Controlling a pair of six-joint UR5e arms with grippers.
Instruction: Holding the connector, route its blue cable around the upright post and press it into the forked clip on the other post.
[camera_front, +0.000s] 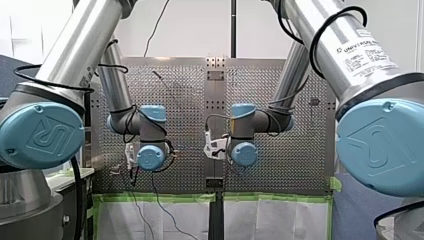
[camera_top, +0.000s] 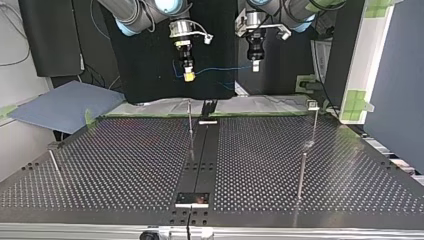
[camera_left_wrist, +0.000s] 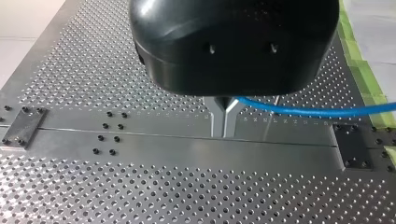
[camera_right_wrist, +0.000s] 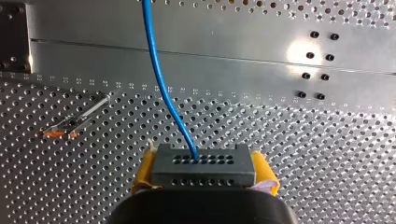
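In the right wrist view my right gripper (camera_right_wrist: 204, 186) is shut with its yellow pads on a dark grey connector (camera_right_wrist: 203, 165). The blue cable (camera_right_wrist: 161, 79) leaves the connector and runs ahead over the table. In the top view that gripper (camera_top: 189, 76) hangs high above the table's far edge. The cable (camera_top: 220, 69) spans across to my left gripper (camera_top: 255, 66). Under the black body in the left wrist view, its metal fingers (camera_left_wrist: 219, 116) meet around the blue cable (camera_left_wrist: 303, 111). A thin upright post (camera_top: 190, 127) stands near the middle, and a post with a forked clip (camera_top: 313, 104) at the top view's right.
Another thin post (camera_top: 302, 172) stands nearer the top view's camera on the right and a leaning one (camera_top: 54, 165) at the left. A dark strip (camera_top: 202, 160) runs down the perforated table's (camera_top: 125, 170) middle. A post with orange marks (camera_right_wrist: 74, 123) shows beside the right gripper.
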